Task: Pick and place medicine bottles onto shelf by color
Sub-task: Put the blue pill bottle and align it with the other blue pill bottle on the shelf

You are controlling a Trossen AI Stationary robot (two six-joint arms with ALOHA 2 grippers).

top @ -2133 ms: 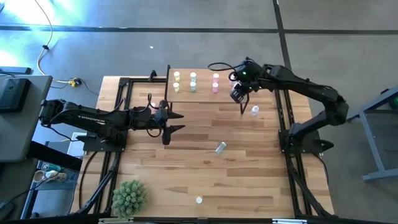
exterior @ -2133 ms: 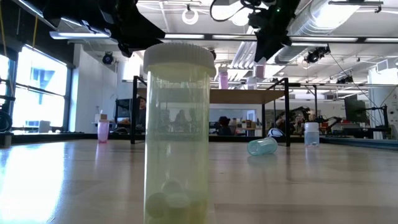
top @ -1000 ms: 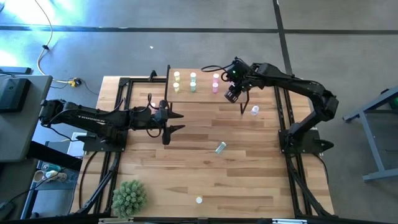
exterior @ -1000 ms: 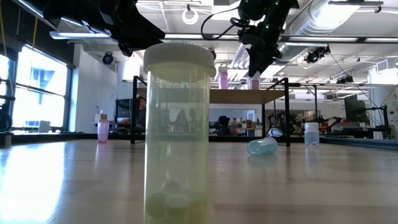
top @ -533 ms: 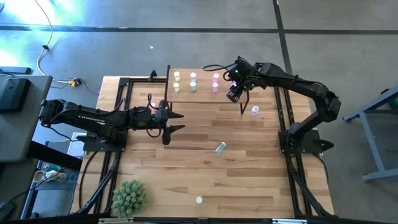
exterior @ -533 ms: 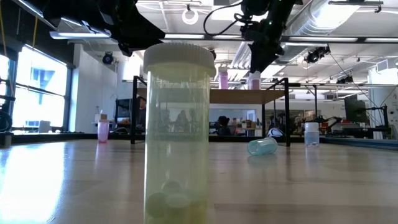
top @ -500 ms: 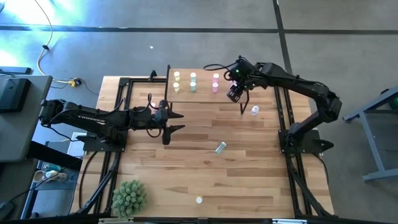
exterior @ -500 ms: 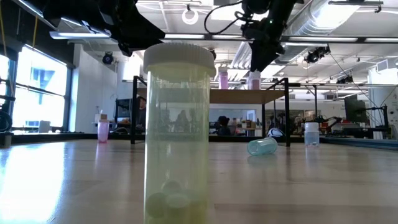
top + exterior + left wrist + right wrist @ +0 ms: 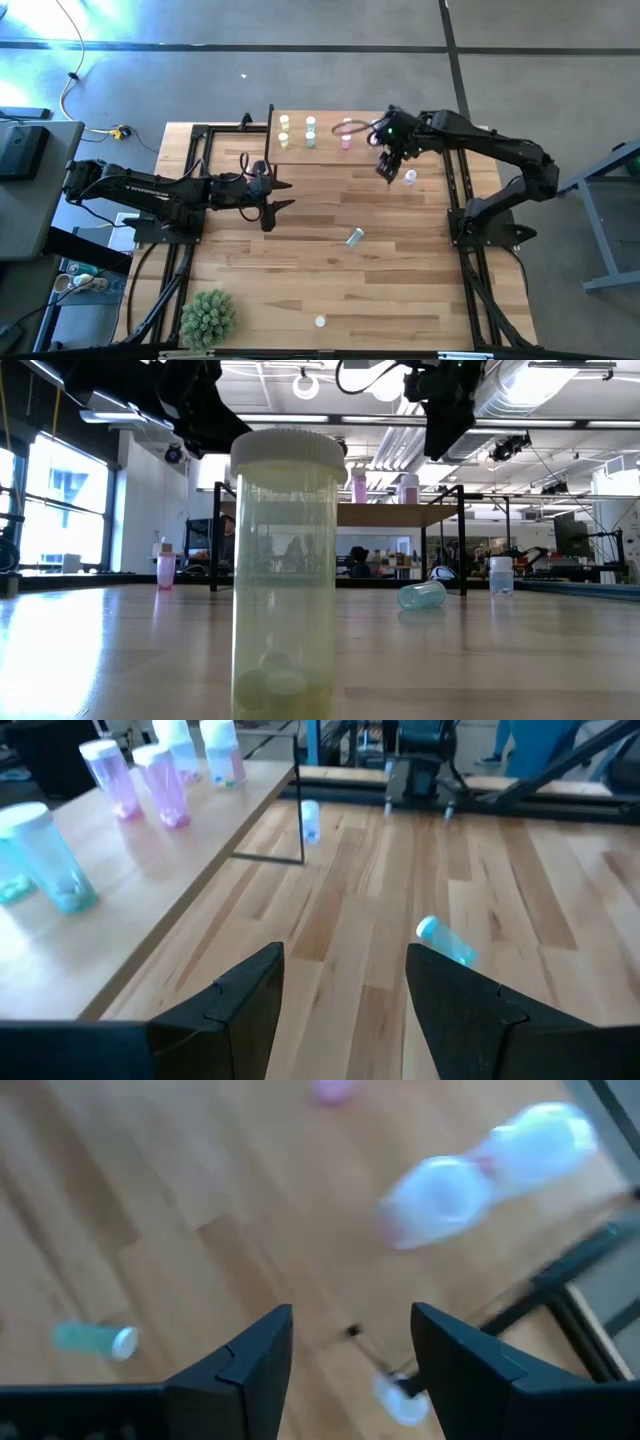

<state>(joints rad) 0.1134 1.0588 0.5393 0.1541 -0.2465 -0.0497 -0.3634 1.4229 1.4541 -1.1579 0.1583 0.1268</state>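
Wood-plank table (image 9: 300,270); possibly a workshop behind, ceiling ducts overhead.

Bright, even indoor light, with blur in one wrist view

Blue glare washes the floor (image 9: 30,60) at the high view's left; ceiling lamps (image 9: 305,385) and a window (image 9: 60,510) glow in the low view; the right wrist view is smeared, its bottles (image 9: 480,1175) soft.

Materials and finishes
Tabletop (image 9: 300,260): light wood planks, smooth satin. Bottles (image 9: 285,570): translucent glossy plastic, pale matt caps. Shelf (image 9: 120,900): light wood, thin black metal legs.
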